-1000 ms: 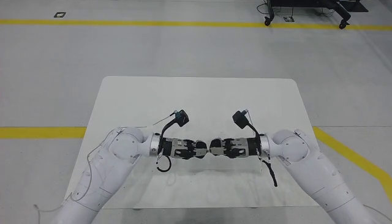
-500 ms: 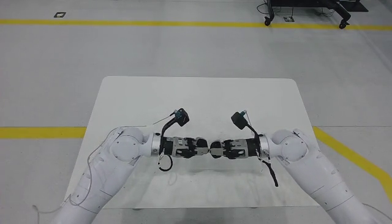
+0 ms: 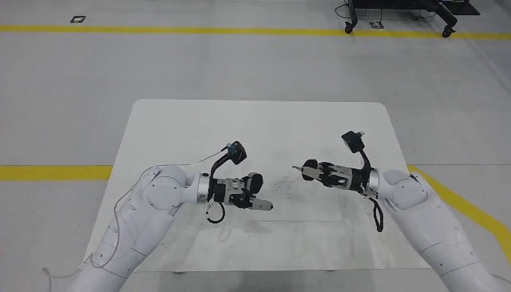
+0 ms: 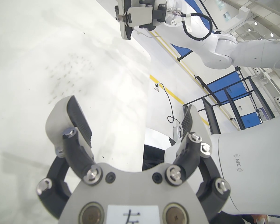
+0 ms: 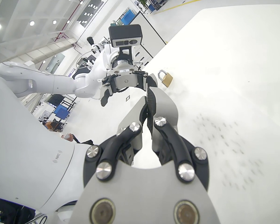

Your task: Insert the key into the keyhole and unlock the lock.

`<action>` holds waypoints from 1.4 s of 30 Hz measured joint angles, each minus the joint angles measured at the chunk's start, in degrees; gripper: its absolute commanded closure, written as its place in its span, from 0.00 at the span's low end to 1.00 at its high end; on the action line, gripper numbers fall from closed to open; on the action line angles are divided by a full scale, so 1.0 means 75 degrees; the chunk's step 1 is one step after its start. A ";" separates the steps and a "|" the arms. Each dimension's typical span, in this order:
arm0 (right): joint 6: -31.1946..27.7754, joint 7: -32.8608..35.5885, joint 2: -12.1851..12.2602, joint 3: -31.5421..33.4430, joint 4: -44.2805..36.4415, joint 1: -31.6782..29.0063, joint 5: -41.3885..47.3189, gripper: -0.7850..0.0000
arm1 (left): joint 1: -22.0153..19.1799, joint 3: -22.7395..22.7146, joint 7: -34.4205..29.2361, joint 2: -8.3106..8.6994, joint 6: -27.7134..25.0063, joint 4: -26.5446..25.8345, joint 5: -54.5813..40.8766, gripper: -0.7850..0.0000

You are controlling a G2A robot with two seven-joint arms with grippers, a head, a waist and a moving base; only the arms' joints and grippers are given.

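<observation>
A small brass padlock with a silver shackle lies on the white table, right beside my left gripper. That left gripper hovers well above the table's front middle, its fingers spread open with nothing between them. My right gripper sits to the right of it, lifted off the table and apart from the lock. It is shut on a small metal key that pokes out of its tips. In the right wrist view the right gripper has its pads pressed together and the key is hidden.
Faint scuff marks dot the table's middle. Yellow floor lines run behind and beside the table, and a black wheeled stand is far back on the right.
The two grippers were pressed tip to tip at the table's front middle. The right gripper has since drawn back to the right with the key, and the left gripper has opened.
</observation>
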 measured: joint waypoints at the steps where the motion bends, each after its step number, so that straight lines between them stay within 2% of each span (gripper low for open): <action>1: 0.0003 0.0004 -0.0001 -0.0004 -0.0003 0.0002 -0.0002 1.00 | 0.0000 0.0000 0.0000 0.0000 0.0000 0.0000 0.0000 0.00; 6: 0.0003 0.0003 -0.0001 -0.0003 -0.0003 0.0002 -0.0002 1.00 | -0.0009 -0.0022 0.0125 0.0004 0.0071 -0.0177 0.0152 0.00; 9: 0.0003 0.0003 -0.0001 -0.0003 -0.0003 0.0002 -0.0002 1.00 | 0.0028 -0.0355 0.0359 0.0093 0.0715 -0.1024 0.1013 0.00; 11: 0.0003 0.0003 -0.0001 -0.0003 -0.0003 0.0002 -0.0002 1.00 | 0.0215 -0.0850 0.0240 0.0226 0.1316 -0.1864 0.1690 0.00; 15: 0.0003 0.0002 -0.0001 -0.0003 -0.0003 0.0002 -0.0002 1.00 | 0.0847 -0.2057 -0.0626 0.0522 0.2207 -0.3475 0.2654 0.00; 19: 0.0003 0.0003 -0.0001 -0.0003 -0.0003 0.0002 -0.0002 1.00 | 0.1545 -0.3148 -0.2064 0.0783 0.2330 -0.4780 0.3258 0.00; 22: 0.0003 0.0003 -0.0001 -0.0003 -0.0003 0.0002 -0.0002 1.00 | 0.1988 -0.3690 -0.2487 0.0892 0.2199 -0.5102 0.3425 0.00; 25: 0.0003 0.0003 -0.0001 -0.0003 -0.0003 0.0002 -0.0002 1.00 | 0.2305 -0.3961 -0.2848 0.0982 0.1951 -0.5109 0.3834 0.00; 27: 0.0003 0.0003 -0.0001 -0.0003 -0.0003 0.0002 -0.0002 1.00 | 0.2381 -0.3946 -0.2927 0.1008 0.2139 -0.4993 0.4195 0.00; 29: 0.0003 0.0003 -0.0001 -0.0003 -0.0003 0.0002 -0.0002 1.00 | 0.2354 -0.3688 -0.2965 0.1013 0.2415 -0.4876 0.4598 0.00; 33: 0.0003 0.0003 -0.0001 -0.0003 -0.0003 0.0002 -0.0002 1.00 | 0.2063 -0.2871 -0.3278 0.0976 0.3343 -0.4749 0.5791 0.00; 36: 0.0003 0.0003 -0.0001 -0.0003 -0.0003 0.0002 -0.0002 1.00 | 0.1707 -0.2272 -0.3554 0.0884 0.4604 -0.4483 0.6165 0.00; 37: 0.0003 0.0003 0.0000 -0.0003 -0.0003 0.0002 -0.0002 1.00 | 0.1540 -0.2099 -0.3683 0.0841 0.5244 -0.4337 0.6220 0.00; 40: 0.0003 0.0003 0.0000 -0.0003 -0.0003 0.0002 -0.0002 1.00 | 0.1187 -0.1797 -0.3814 0.0721 0.6889 -0.4006 0.6034 0.00; 42: 0.0003 0.0003 0.0000 -0.0003 -0.0003 0.0002 -0.0002 1.00 | 0.1085 -0.1662 -0.3604 0.0666 0.7585 -0.3731 0.6057 0.00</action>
